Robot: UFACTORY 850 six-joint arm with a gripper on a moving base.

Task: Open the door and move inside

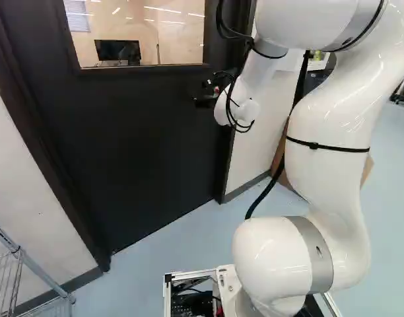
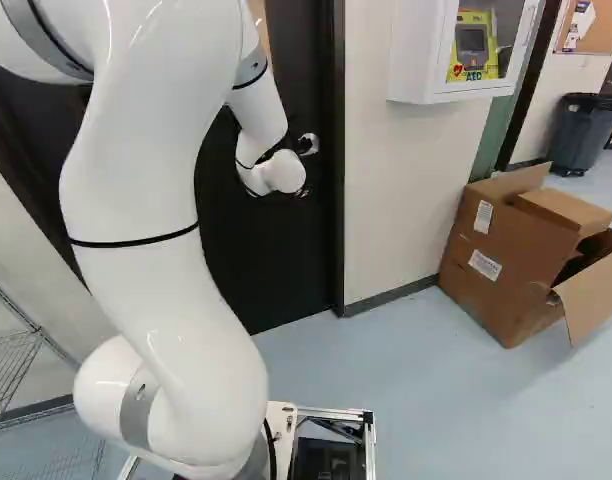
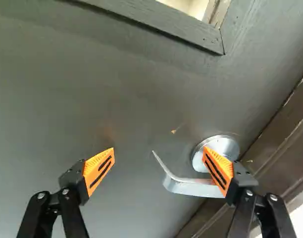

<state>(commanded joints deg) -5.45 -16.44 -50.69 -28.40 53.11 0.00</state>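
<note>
Black door is faced by the gripper, spread wide, nothing held. Its lever handle is partly hidden by one finger.

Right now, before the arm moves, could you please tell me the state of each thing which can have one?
Door: closed.
Handle: not gripped; whether it is turned, I cannot tell.
Gripper: open, one finger overlapping the handle in the wrist view.
Cardboard box: open.
Computer screen: dark.
</note>
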